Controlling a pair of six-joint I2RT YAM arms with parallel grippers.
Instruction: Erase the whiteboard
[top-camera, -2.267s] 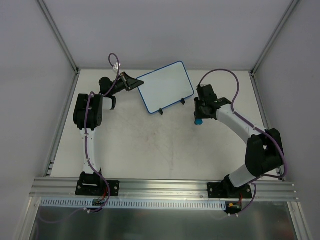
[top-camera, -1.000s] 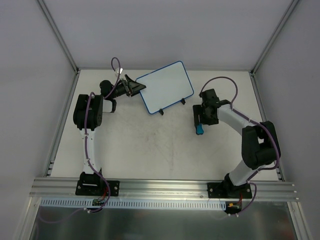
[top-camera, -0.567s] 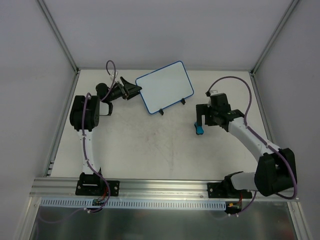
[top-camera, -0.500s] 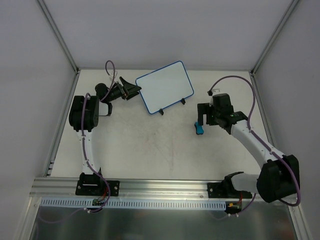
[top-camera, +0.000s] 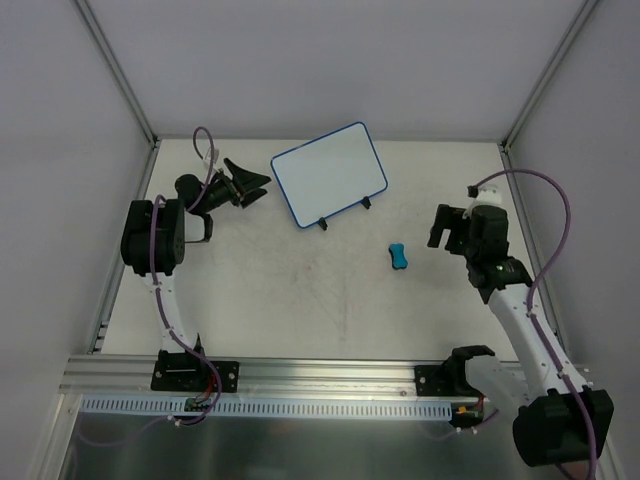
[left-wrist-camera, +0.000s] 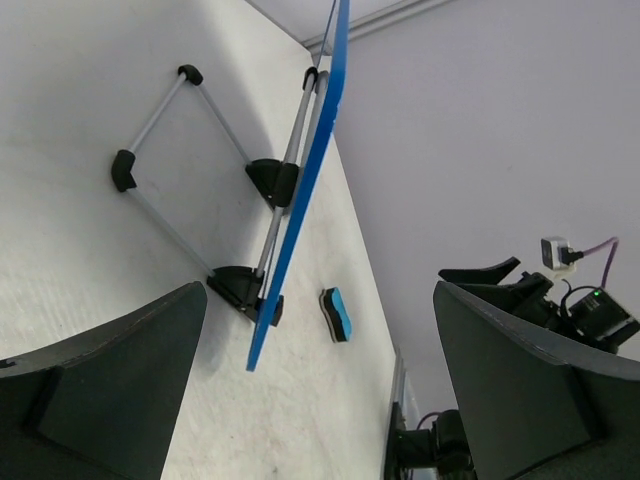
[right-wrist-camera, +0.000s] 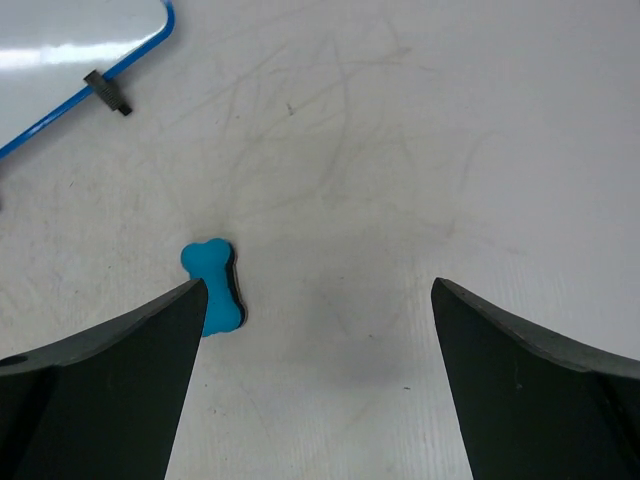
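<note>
The whiteboard (top-camera: 328, 173) stands tilted on two black feet at the back middle of the table, and its face looks plain white. The left wrist view shows its blue rim (left-wrist-camera: 300, 200) edge-on, and the right wrist view shows one corner (right-wrist-camera: 70, 40). The blue bone-shaped eraser (top-camera: 399, 256) lies alone on the table, right of the board (left-wrist-camera: 336, 314) (right-wrist-camera: 212, 285). My left gripper (top-camera: 262, 187) (left-wrist-camera: 318, 292) is open and empty, a short way left of the board. My right gripper (top-camera: 436, 228) (right-wrist-camera: 318, 285) is open and empty, right of the eraser.
A wire stand (left-wrist-camera: 150, 120) props the board from behind. Aluminium posts and grey walls close in the table at the back and sides. A metal rail (top-camera: 330, 375) with both arm bases runs along the near edge.
My right gripper opened, left the eraser on the table and drew back to the right. My left gripper pulled back to the left, away from the whiteboard's corner.
</note>
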